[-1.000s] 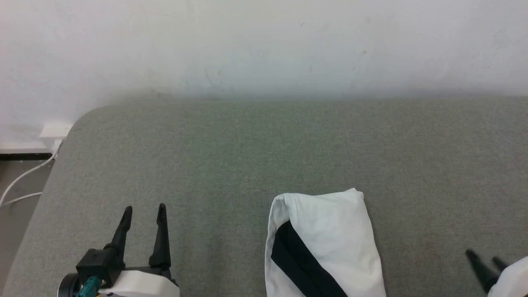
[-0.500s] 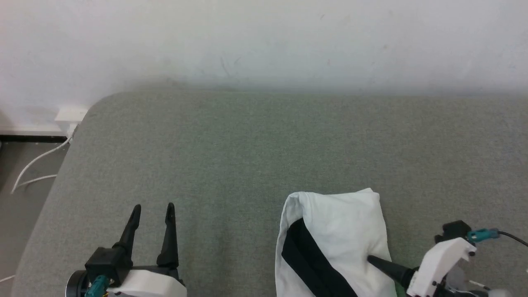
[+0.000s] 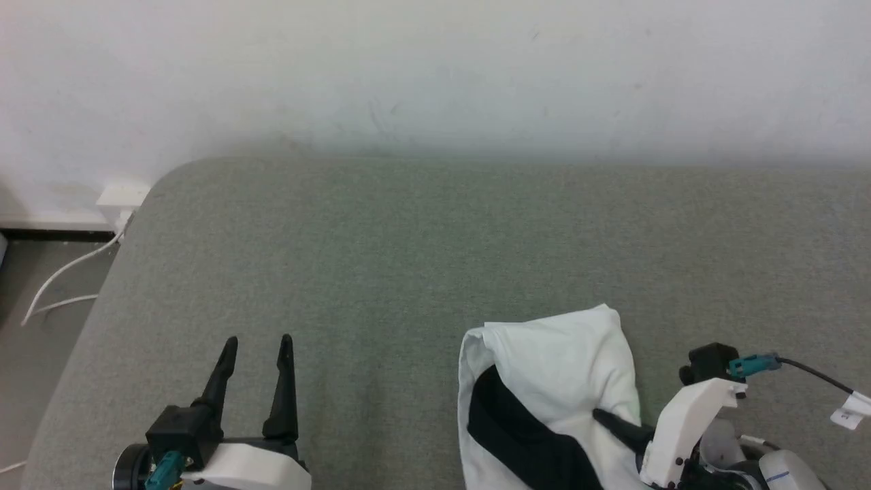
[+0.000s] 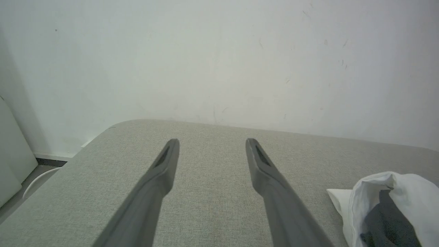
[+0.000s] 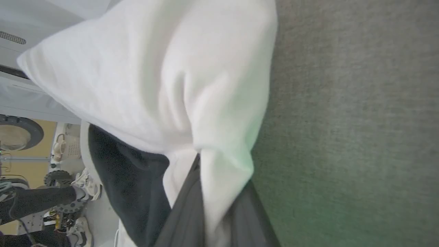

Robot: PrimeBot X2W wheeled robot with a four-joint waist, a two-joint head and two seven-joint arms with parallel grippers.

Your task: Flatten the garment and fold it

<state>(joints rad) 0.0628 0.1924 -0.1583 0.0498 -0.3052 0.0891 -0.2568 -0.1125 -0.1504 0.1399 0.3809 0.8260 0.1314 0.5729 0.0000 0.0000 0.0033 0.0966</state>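
Note:
The garment (image 3: 554, 361) lies bunched at the near right of the grey padded table (image 3: 435, 258), white with a black part (image 3: 517, 435) low on its left. My right gripper (image 3: 602, 416) reaches in from the right and is shut on a white fold of the garment (image 5: 219, 164), which is pinched between the dark fingers (image 5: 185, 212). My left gripper (image 3: 257, 340) hovers open over bare table at the near left, well apart from the cloth. In the left wrist view its fingers (image 4: 164, 164) stand wide apart, with the garment (image 4: 394, 192) at the lower right.
A white wall (image 3: 435, 75) runs behind the table. The table's rounded far-left corner (image 3: 160, 180) lies beside a white socket (image 3: 121, 197) and a cable (image 3: 61, 275) on the floor. A person's shoe (image 5: 87, 187) stands beyond the near table edge.
My right gripper came in from the lower right onto the garment's right side and shut on a fold, bunching the cloth. The head camera shifted a little. The left gripper kept still.

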